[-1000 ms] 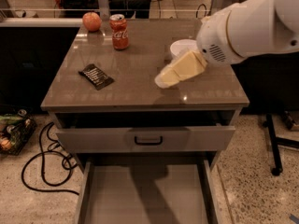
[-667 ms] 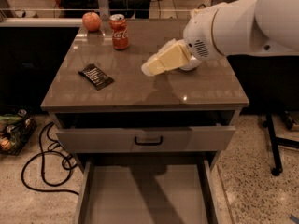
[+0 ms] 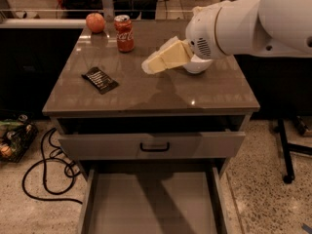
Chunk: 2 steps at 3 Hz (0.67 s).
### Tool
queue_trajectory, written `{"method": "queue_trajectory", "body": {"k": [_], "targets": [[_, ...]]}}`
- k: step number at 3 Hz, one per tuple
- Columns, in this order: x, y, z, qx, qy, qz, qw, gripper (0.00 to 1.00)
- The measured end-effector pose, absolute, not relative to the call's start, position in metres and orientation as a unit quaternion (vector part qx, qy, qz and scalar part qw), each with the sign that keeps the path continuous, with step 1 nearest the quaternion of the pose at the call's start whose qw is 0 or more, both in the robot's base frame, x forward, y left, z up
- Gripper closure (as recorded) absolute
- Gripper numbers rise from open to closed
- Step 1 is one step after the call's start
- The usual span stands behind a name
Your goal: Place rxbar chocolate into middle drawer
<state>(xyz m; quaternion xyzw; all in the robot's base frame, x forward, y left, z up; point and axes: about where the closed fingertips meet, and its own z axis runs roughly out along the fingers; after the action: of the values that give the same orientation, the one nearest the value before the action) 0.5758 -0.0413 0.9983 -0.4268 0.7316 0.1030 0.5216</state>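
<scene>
The gripper (image 3: 155,62) hovers above the middle of the tabletop (image 3: 204,89), pointing toward 8 o'clock. Whether it is open or closed I cannot tell, though it seems to carry nothing. The rxbar chocolate (image 3: 99,79) lies flat on the top at the gripper's 8 o'clock, well apart from it. The middle drawer (image 3: 151,204) stands pulled out at 6 o'clock, under the handled drawer (image 3: 155,145).

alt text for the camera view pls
The robot's tool hovers over the middle of the brown cabinet top, right of the rxbar chocolate lying flat there. A red soda can and a round fruit stand at the back; below, the middle drawer is pulled out.
</scene>
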Motion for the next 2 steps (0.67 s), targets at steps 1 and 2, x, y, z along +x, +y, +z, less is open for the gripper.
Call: {"method": "queue_trajectory", "body": {"k": [1, 2], "targets": [[0.596, -0.033, 0.98, -0.411, 0.724, 0.108, 0.543, 0.0], [0.625, -0.011, 0.943, -0.392, 0.705, 0.131, 0.576, 0.0]]}}
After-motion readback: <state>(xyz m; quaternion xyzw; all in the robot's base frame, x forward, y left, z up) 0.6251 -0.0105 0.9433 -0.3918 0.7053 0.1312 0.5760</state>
